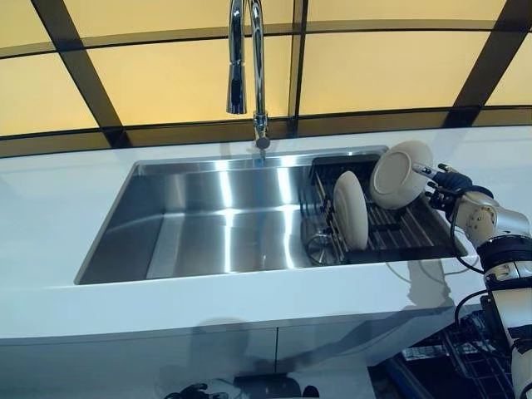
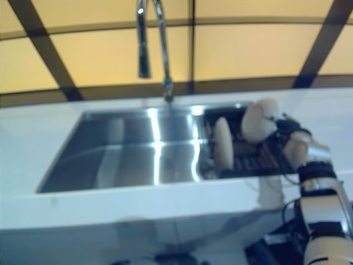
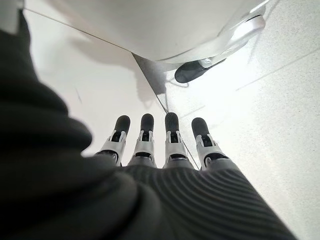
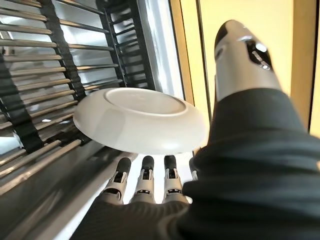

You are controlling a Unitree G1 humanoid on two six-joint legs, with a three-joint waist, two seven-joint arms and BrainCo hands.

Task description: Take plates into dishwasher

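Fingers [image 4: 145,185] of my right hand [image 1: 453,187] are spread open, thumb above, beside a cream plate over the dish rack [image 1: 407,233] with its face toward the sink [image 1: 216,216]. A second plate [image 1: 350,209] stands upright in the rack. My left hand [image 3: 155,150] hangs open, far away.

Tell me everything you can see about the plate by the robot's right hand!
The plate is round and cream-white, smooth like ceramic, with a raised ring on its underside that shows in the right wrist view. It is tilted on edge above the far right end of the black dish rack in the steel sink. The right hand is open at its right edge: the fingers lie on one side of it and the thumb rises on the other. A second plate stands in the rack just beside it.
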